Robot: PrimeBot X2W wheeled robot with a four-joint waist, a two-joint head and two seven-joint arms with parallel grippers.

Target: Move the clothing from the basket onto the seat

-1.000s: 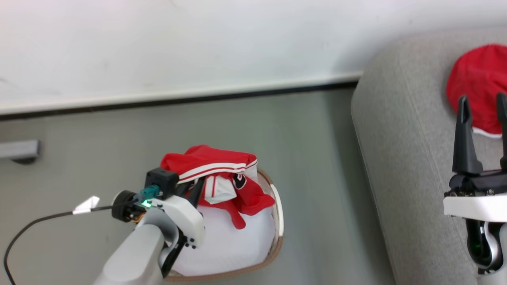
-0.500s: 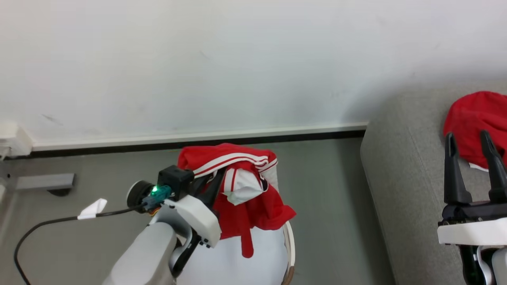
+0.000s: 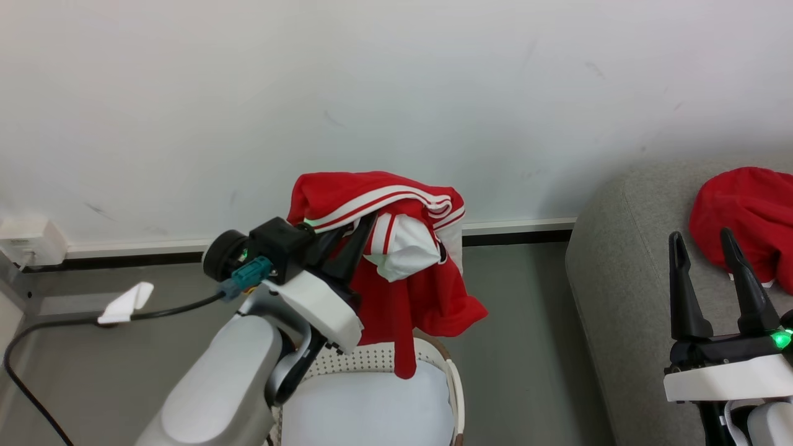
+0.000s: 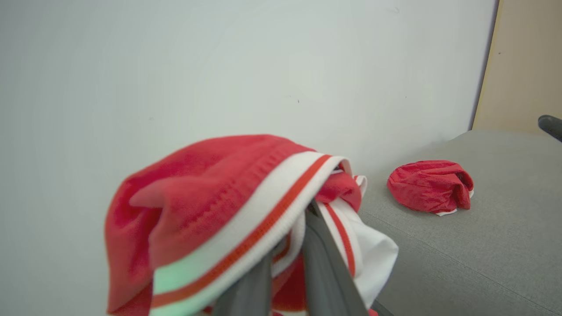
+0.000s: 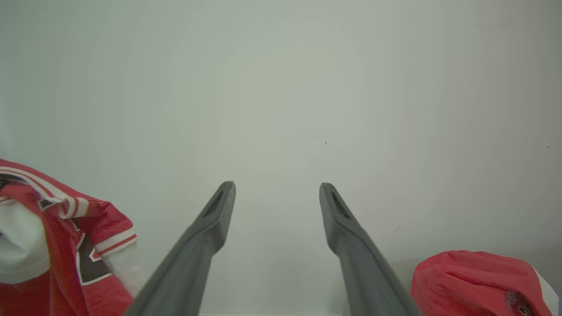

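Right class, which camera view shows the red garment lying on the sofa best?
The left wrist view: the crumpled garment lies whole on the grey seat. The head view cuts it at the frame edge; the right wrist view catches its top in the corner.

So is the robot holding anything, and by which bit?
Yes. The left gripper pinches the red garment by its striped white band; the right gripper holds nothing.

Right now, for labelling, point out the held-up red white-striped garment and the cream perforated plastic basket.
Red white-striped garment (image 3: pixel 427 297): head view, on its hanging red panel.
Cream perforated plastic basket (image 3: pixel 365 359): head view, on its perforated far wall.
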